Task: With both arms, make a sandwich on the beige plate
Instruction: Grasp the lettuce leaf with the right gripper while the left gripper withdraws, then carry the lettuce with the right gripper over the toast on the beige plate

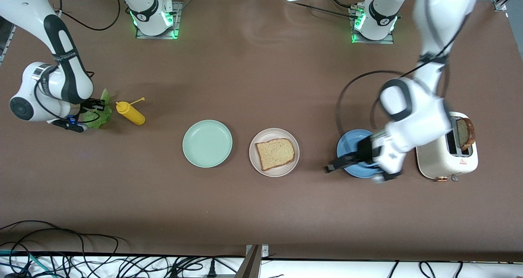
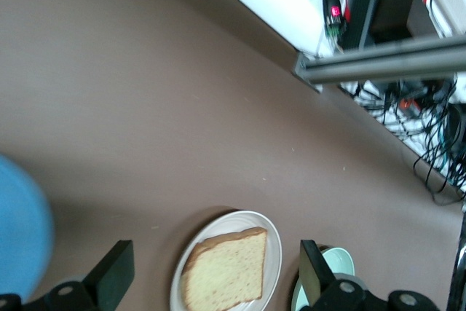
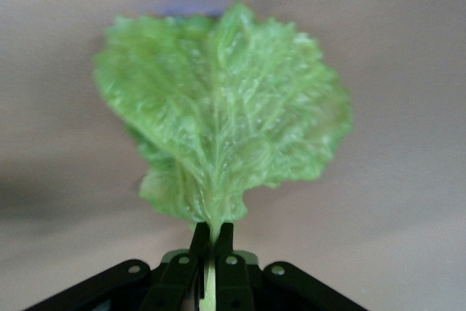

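We find the beige plate at centre frame on the tabletop, one bread slice lying on it. A lettuce leaf sits at the left edge of the frame, its stem pinched in the closed right gripper. The left gripper hangs with fingers spread over the blue plate, right of centre. A second slice stands in the toaster at right. We also note a green plate and a mustard bottle.
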Controlling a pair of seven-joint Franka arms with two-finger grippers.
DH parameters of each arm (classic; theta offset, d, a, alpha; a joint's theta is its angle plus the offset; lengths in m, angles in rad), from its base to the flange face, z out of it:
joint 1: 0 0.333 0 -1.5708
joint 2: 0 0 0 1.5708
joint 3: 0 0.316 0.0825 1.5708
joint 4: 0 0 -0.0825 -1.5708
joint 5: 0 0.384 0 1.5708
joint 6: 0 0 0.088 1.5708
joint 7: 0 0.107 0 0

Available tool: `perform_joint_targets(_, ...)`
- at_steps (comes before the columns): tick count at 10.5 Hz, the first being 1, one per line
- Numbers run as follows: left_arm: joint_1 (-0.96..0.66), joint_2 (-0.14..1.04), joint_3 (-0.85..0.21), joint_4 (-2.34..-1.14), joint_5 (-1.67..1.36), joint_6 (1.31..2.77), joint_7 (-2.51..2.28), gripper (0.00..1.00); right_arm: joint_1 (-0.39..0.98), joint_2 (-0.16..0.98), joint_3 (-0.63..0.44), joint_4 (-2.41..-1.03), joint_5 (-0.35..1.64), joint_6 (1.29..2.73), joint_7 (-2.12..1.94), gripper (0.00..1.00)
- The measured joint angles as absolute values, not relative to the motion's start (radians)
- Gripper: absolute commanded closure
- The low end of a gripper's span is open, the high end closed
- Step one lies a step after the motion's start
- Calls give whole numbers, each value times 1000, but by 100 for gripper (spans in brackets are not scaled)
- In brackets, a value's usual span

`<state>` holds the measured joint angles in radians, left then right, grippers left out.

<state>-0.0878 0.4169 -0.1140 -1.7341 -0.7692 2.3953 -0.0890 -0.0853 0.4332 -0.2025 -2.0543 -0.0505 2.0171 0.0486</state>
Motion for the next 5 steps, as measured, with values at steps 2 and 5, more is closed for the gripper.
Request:
perform_joint_targets(2, 7, 266, -107, -1812, -579, 2266, -68, 0, -82, 412, -200, -1928, -51, 1840, 48, 100)
perform_joint_targets(5, 26, 89, -106, -1817, -220, 2057, -76, 0, -79, 394, -175, -1718, -50, 1597, 43, 100)
